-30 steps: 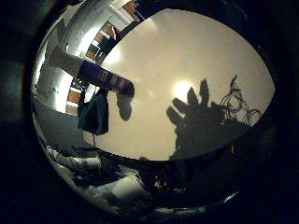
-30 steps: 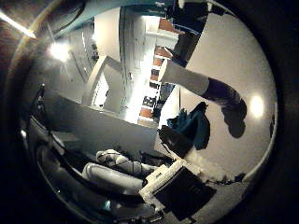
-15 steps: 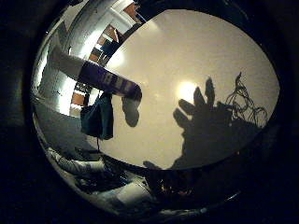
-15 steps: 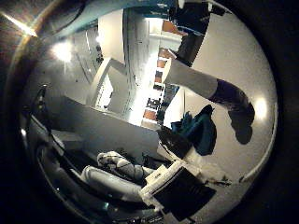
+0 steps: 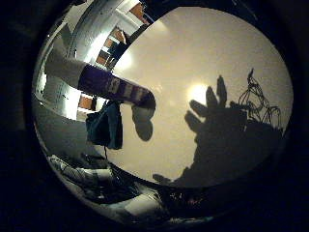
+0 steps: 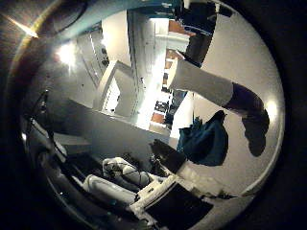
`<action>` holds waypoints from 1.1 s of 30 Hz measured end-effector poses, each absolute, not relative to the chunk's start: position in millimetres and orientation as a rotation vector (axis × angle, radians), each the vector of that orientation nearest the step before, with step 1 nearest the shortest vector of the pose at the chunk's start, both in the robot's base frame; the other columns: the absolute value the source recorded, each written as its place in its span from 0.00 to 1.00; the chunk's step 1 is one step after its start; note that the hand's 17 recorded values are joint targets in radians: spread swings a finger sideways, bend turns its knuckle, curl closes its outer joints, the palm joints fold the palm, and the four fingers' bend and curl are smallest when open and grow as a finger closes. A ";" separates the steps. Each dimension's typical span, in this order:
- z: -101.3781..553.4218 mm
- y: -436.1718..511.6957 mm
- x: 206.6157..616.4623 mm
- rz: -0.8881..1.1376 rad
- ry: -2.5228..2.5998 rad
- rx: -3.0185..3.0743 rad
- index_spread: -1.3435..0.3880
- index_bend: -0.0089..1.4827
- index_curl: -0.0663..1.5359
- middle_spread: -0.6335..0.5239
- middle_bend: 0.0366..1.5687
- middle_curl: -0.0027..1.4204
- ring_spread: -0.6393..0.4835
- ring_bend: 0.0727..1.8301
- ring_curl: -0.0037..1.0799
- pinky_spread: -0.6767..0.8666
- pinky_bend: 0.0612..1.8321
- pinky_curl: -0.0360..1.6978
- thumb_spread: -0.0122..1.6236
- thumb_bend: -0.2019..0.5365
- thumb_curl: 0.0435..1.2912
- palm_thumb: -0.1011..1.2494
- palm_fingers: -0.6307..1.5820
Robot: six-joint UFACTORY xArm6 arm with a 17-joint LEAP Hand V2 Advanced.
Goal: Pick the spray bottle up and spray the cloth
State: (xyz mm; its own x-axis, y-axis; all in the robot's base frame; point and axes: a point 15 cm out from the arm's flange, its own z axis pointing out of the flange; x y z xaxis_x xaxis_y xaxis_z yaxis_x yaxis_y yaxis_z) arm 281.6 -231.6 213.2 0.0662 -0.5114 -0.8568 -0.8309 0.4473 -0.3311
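Observation:
The spray bottle (image 5: 112, 87) has a white upper part and a purple label, and it stands on the pale table (image 5: 207, 53). A dark teal cloth (image 5: 105, 126) lies crumpled right beside the bottle's base, at the table's edge. My hand (image 6: 168, 202) shows only as white and black parts at the rim of the thumb side view, apart from both things. Its shadow (image 5: 224, 133) falls on the table a little way from the bottle, with the fingers straight and spread. Nothing is held.
The table's edge (image 5: 126, 166) runs just past the cloth. Beyond it is a room with white walls and wooden shelving (image 5: 104, 57). A bright lamp reflection (image 5: 198, 92) sits on the tabletop between the bottle and the hand's shadow.
The whole picture has shifted and the bottle and cloth now look larger, so the palm has moved closer to them. Neither bottle nor cloth has moved on the table.

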 end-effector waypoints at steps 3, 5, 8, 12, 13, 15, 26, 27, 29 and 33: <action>208.6 -226.1 285.0 0.386 1.582 -1.207 0.67 0.10 0.21 0.69 0.13 0.24 0.73 0.17 0.24 0.66 0.15 0.21 0.57 0.22 0.20 0.37 0.34; 206.7 -221.5 288.2 0.401 1.574 -1.214 0.68 0.10 0.20 0.71 0.13 0.24 0.74 0.17 0.24 0.66 0.16 0.21 0.55 0.22 0.20 0.35 0.33; 203.3 -215.6 292.3 0.423 1.565 -1.223 0.68 0.10 0.20 0.73 0.12 0.24 0.76 0.17 0.24 0.66 0.17 0.21 0.53 0.22 0.20 0.34 0.31; 196.7 -208.8 296.9 0.451 1.557 -1.228 0.68 0.10 0.19 0.74 0.12 0.24 0.76 0.17 0.24 0.67 0.18 0.21 0.52 0.22 0.20 0.32 0.30; 195.6 -207.2 298.1 0.457 1.554 -1.230 0.68 0.10 0.19 0.74 0.12 0.24 0.76 0.17 0.24 0.67 0.18 0.21 0.52 0.22 0.21 0.32 0.30; 193.3 -205.7 299.6 0.465 1.552 -1.225 0.68 0.10 0.19 0.75 0.12 0.24 0.77 0.17 0.24 0.67 0.18 0.21 0.52 0.22 0.21 0.31 0.30; 178.0 -198.5 318.5 0.479 1.548 -1.204 0.69 0.10 0.20 0.75 0.12 0.24 0.77 0.17 0.24 0.66 0.18 0.21 0.52 0.23 0.21 0.32 0.30; 177.5 -198.1 320.0 0.478 1.547 -1.200 0.69 0.10 0.20 0.75 0.12 0.24 0.77 0.17 0.24 0.66 0.18 0.21 0.52 0.23 0.21 0.32 0.30; 178.7 -194.9 328.8 0.474 1.537 -1.196 0.69 0.10 0.20 0.75 0.13 0.24 0.76 0.18 0.24 0.66 0.18 0.21 0.52 0.23 0.21 0.32 0.30; 181.1 -188.3 339.1 0.474 1.520 -1.194 0.69 0.10 0.20 0.75 0.13 0.24 0.76 0.18 0.24 0.66 0.18 0.21 0.52 0.23 0.21 0.33 0.30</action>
State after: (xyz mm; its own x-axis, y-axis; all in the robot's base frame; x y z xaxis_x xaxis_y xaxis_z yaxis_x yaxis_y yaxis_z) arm 339.1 -188.3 181.1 0.0997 -0.4273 -0.8986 -0.8621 0.4137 -0.2924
